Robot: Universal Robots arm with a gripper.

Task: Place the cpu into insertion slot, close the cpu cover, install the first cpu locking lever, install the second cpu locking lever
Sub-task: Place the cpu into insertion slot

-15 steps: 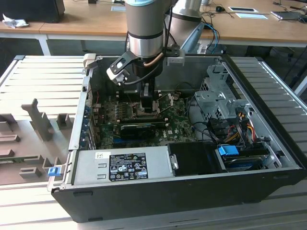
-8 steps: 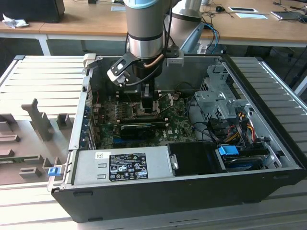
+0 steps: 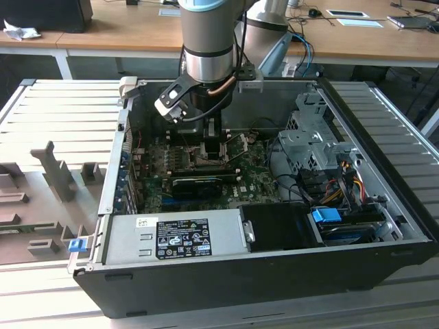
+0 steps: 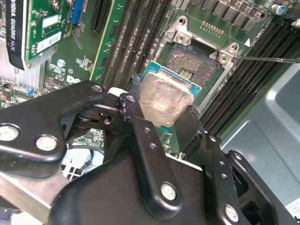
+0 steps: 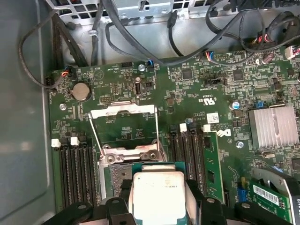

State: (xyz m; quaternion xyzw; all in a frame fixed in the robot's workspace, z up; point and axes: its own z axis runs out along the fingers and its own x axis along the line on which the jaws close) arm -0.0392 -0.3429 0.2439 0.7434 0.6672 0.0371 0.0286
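- The cpu (image 4: 166, 99) is a small flat square: a dull silver-grey metal top, smeared and lightly scratched, on a green base that shows as a thin border around it.
- My tool (image 4: 164, 111) pinches the cpu by two opposite edges, one black finger (image 4: 133, 102) on each side.
- In both wrist views the chip hangs over one edge of the insertion slot (image 4: 193, 60); the rest of the dark socket lies bare inside its silvery rim.
- In the first wrist view the cpu cover (image 5: 123, 109) stands swung open beyond the slot, with a thin wire lever (image 5: 96, 139) raised beside it.
- Around them spreads the green motherboard (image 5: 187, 96), with black memory slots (image 5: 75, 168) flanking the socket.
- In the exterior view the open computer case (image 3: 274, 274) rests on a slatted grey tabletop (image 3: 55, 110).
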